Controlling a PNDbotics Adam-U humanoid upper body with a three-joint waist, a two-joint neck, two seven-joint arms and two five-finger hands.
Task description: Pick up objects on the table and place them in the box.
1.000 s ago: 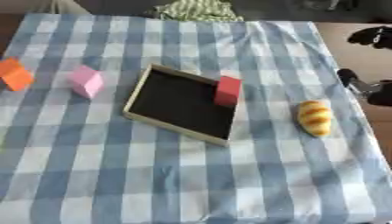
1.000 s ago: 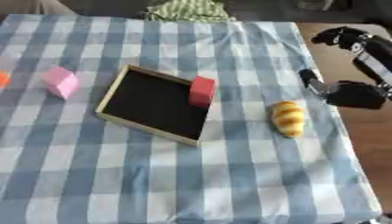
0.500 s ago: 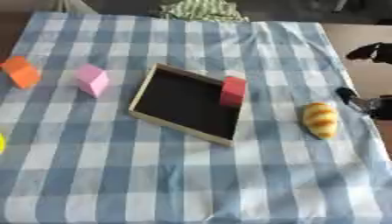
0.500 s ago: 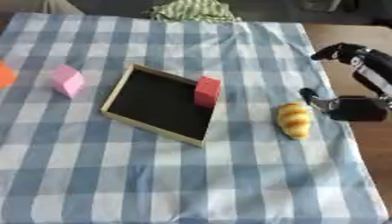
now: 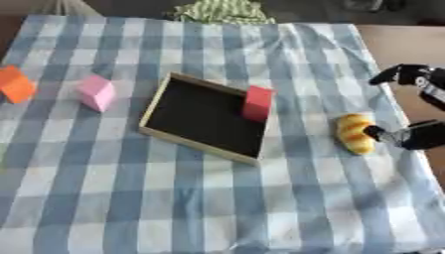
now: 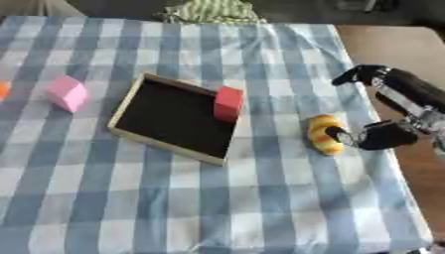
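Note:
A shallow wooden box (image 5: 205, 118) with a dark floor lies mid-table. A red block (image 5: 257, 103) stands at its right edge. A yellow croissant-shaped piece (image 6: 324, 134) lies on the cloth to the right of the box. My right hand (image 6: 391, 115) comes in from the right, open, its thumb tip above the croissant's right side and its fingers spread above and behind it. A pink cube (image 5: 96, 93) sits left of the box, and an orange block (image 5: 16, 84) lies at the far left edge. My left hand is out of sight.
A blue-and-white checked cloth (image 5: 200, 198) covers the table. Its right edge runs close to the croissant, with bare brown table (image 6: 382, 47) beyond. A green striped cloth (image 5: 222, 10) lies at the far edge.
My right hand has come in leftward to the croissant, its thumb now above it. The whole picture has also shifted slightly, so the camera moved.

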